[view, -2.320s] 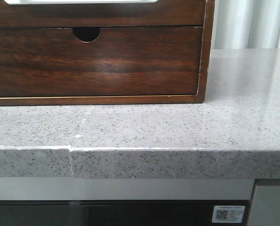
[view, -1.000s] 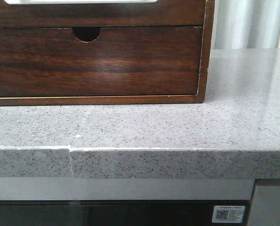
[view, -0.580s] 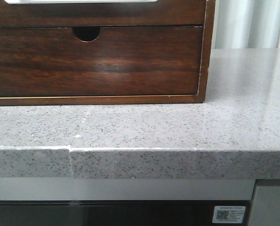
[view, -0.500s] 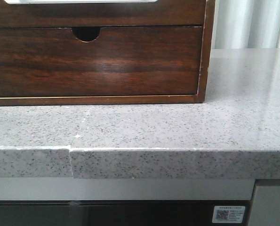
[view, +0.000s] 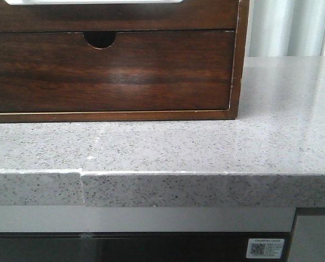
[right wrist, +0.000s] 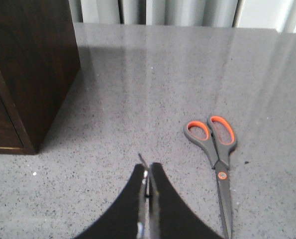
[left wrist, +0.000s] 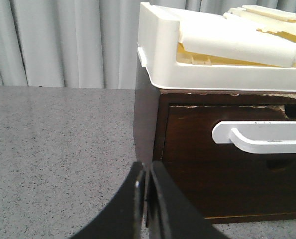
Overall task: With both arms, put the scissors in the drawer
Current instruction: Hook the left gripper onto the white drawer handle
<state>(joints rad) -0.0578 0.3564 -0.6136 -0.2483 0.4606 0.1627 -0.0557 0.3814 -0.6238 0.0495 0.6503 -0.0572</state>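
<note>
The scissors (right wrist: 218, 159), grey with orange-lined handles, lie flat on the grey speckled counter; they show only in the right wrist view, handles pointing away from the camera. My right gripper (right wrist: 148, 172) is shut and empty, beside the scissors and apart from them. The drawer (left wrist: 192, 134) is the upper dark brown front with a white handle (left wrist: 259, 137); it is closed. In the front view only its lower strip (view: 113, 16) shows. My left gripper (left wrist: 147, 172) is shut and empty, in front of the cabinet's left corner. Neither gripper shows in the front view.
The lower drawer (view: 113, 71) with a half-round notch (view: 100, 39) is closed. A white tray (left wrist: 212, 64) of cream parts sits on the cabinet. The cabinet's side (right wrist: 33, 64) stands beside the right gripper. The counter edge (view: 162, 188) runs across the front. Curtains hang behind.
</note>
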